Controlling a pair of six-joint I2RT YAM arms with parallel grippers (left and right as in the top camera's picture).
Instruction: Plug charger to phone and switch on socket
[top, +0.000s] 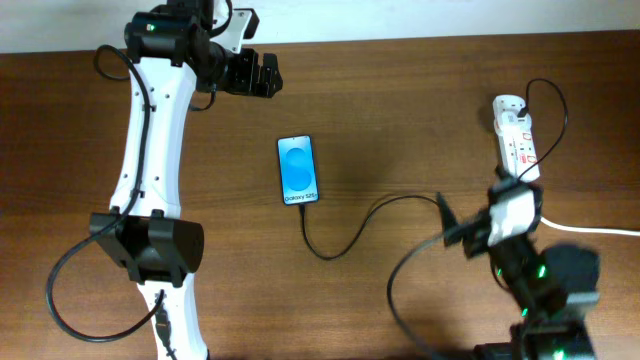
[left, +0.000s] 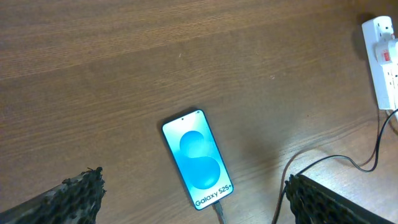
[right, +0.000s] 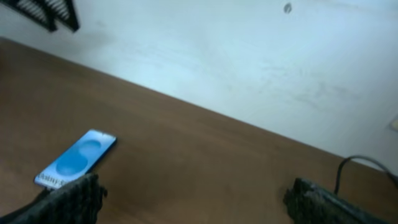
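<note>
The phone (top: 298, 169) lies flat mid-table, blue screen up; it also shows in the left wrist view (left: 197, 158) and the right wrist view (right: 76, 158). The thin black charger cable (top: 345, 240) runs from the phone's near end, where its plug tip (left: 219, 211) sits in the port, and curves right toward the socket. The white socket (top: 517, 135) lies at the far right and shows in the left wrist view (left: 384, 53). My left gripper (top: 255, 73) is open and empty, up and back-left of the phone. My right gripper (top: 455, 228) is open and empty, near the cable, below the socket.
A thicker white cord (top: 590, 230) leads off right from the socket area. A white wall (right: 249, 56) borders the table's far edge. Bare brown wood (top: 400, 110) lies between phone and socket.
</note>
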